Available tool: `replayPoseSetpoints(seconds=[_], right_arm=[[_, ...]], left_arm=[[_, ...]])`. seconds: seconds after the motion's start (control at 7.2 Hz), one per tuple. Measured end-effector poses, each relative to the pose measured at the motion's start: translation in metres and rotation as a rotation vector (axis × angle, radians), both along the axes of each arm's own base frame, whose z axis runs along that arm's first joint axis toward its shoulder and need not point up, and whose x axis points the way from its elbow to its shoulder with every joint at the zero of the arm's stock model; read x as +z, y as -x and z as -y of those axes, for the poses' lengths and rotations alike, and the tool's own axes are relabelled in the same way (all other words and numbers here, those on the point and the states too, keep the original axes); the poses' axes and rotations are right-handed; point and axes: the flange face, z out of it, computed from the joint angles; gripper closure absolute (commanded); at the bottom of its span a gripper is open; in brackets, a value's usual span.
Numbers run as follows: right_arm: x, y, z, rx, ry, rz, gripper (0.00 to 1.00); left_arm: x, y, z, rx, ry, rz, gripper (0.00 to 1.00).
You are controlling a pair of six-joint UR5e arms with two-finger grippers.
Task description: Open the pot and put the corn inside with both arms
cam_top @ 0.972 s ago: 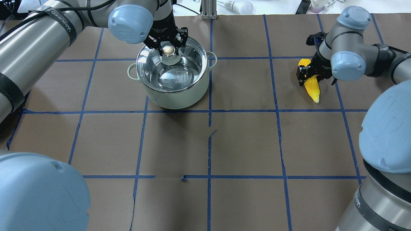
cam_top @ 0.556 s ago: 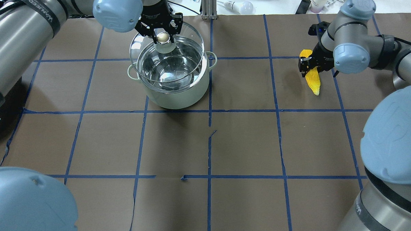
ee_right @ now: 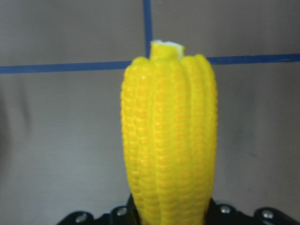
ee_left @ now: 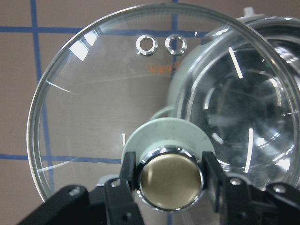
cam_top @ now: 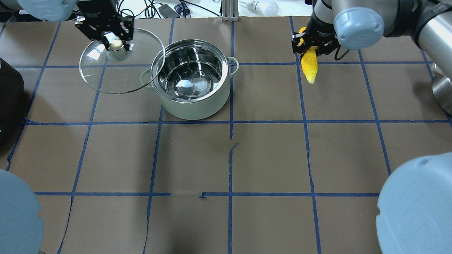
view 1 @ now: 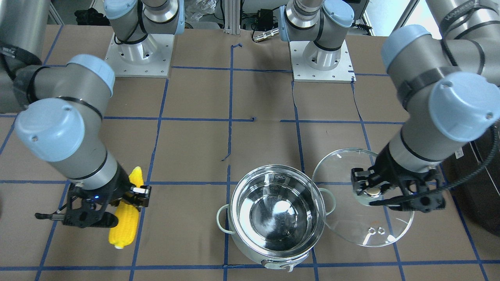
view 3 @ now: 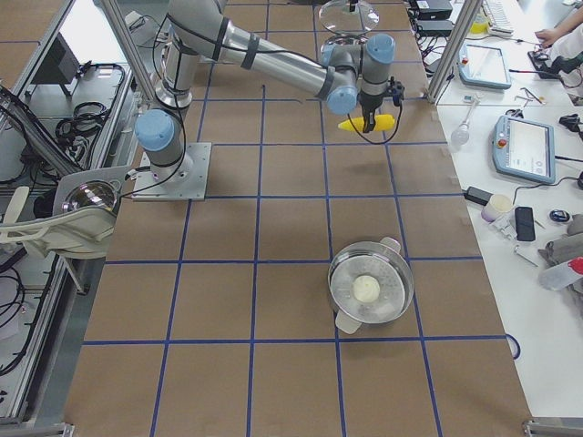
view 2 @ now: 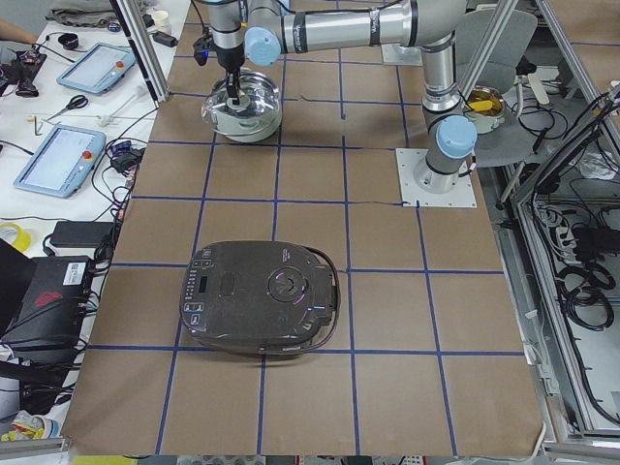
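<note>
We record the pot [cam_top: 196, 107] uncovered, upright at far centre; its glass lid [cam_top: 111, 74] held raised just left; the corn [cam_top: 310, 68] held, far right.

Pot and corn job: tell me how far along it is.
Done: the glass lid is off the pot, which stands open and empty. In hand: the left gripper is shut on the lid's knob, holding it beside the pot, and the right gripper is shut on the corn, well off to the pot's other side. Left: carry the corn over the pot and release it inside.
</note>
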Motion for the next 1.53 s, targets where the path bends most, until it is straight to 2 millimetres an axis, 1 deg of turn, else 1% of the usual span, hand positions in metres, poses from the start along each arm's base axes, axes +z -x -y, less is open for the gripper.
replayPoseSetpoints(seconds=[0.14,0.28,0.42,0.56,0.69,0.83,0.97,1.25,1.53], right_arm=[[0.017,-0.066,-0.016,-0.043,0.005,0.012,1.00],[0.020,-0.129,-0.034,-0.070,0.014,0.028,1.00],[0.013,-0.183,-0.048,-0.077,0.031,0.045,1.00],[-0.001,-0.224,-0.052,-0.070,0.056,0.067,1.00],[-0.015,-0.253,-0.048,-0.056,0.073,0.086,0.99],[-0.022,-0.271,-0.046,-0.027,0.085,0.097,0.19],[-0.026,-0.281,-0.044,0.036,0.104,0.104,0.00],[-0.033,-0.290,-0.038,0.181,0.160,0.108,0.00],[-0.034,-0.291,-0.035,0.216,0.176,0.108,0.00]], left_arm=[[-0.019,-0.059,-0.008,0.017,-0.036,-0.009,1.00],[-0.040,-0.096,-0.019,0.025,-0.051,-0.017,1.00],[-0.065,-0.117,-0.029,0.025,-0.038,-0.015,1.00],[-0.094,-0.125,-0.041,0.030,-0.019,-0.009,1.00],[-0.121,-0.125,-0.053,0.035,-0.007,-0.004,1.00],[-0.143,-0.123,-0.064,0.038,-0.010,-0.004,1.00],[-0.154,-0.119,-0.071,0.032,-0.015,-0.004,1.00],[-0.165,-0.107,-0.074,0.000,-0.019,-0.007,1.00],[-0.175,-0.106,-0.076,-0.027,-0.004,-0.002,1.00]])
